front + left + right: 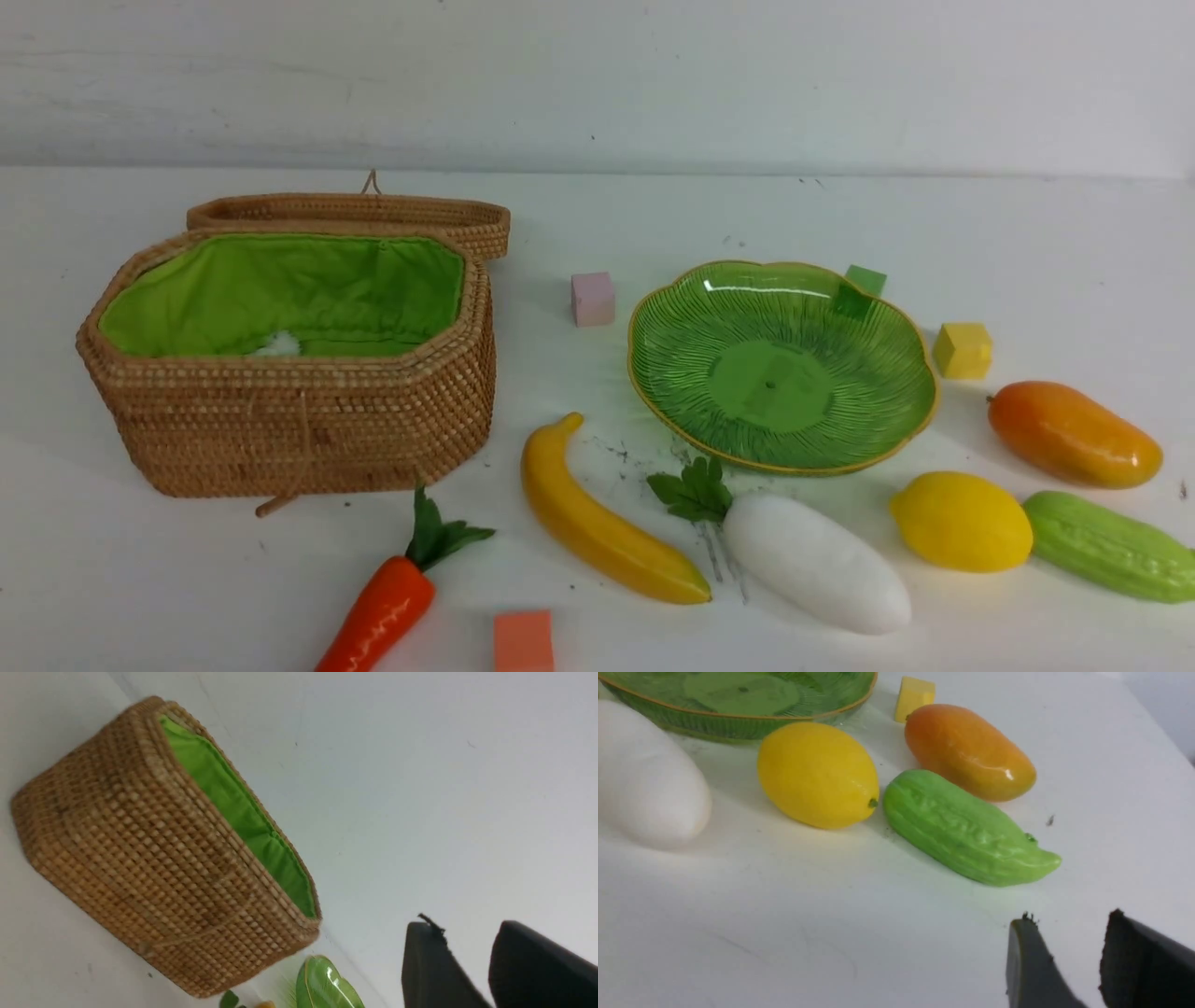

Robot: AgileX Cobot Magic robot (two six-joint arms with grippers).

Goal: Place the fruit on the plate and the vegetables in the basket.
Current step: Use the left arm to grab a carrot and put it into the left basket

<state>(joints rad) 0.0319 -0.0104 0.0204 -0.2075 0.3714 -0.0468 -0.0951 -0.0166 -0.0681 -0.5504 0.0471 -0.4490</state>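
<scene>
Nearby: pink cube (pixel 593 299), green cube (pixel 865 278), yellow cube (pixel 963 350) around the plate (pixel 709 317).
Vegetables: carrot (pixel 383 607) left, on the near side of the basket (pixel 308 420); radish (pixel 812 560) between banana (pixel 597 532) and lemon (pixel 962 521); gourd (pixel 1111 546) just right of lemon.
Mango (pixel 1074 434): right of plate.
Grippers: left gripper (pixel 467 933), right gripper (pixel 1069 926), jaws apart, empty.

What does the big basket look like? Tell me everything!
The basket is a long, tan, woven wicker box with angled corners, upright on the white table on the robot's left. Bright green cloth lining covers its inside. Its woven lid lies flipped open behind it. A small toggle hangs on a string at the front. Only a small white patch shows inside. The carrot lies just in front, leaves toward it.
</scene>
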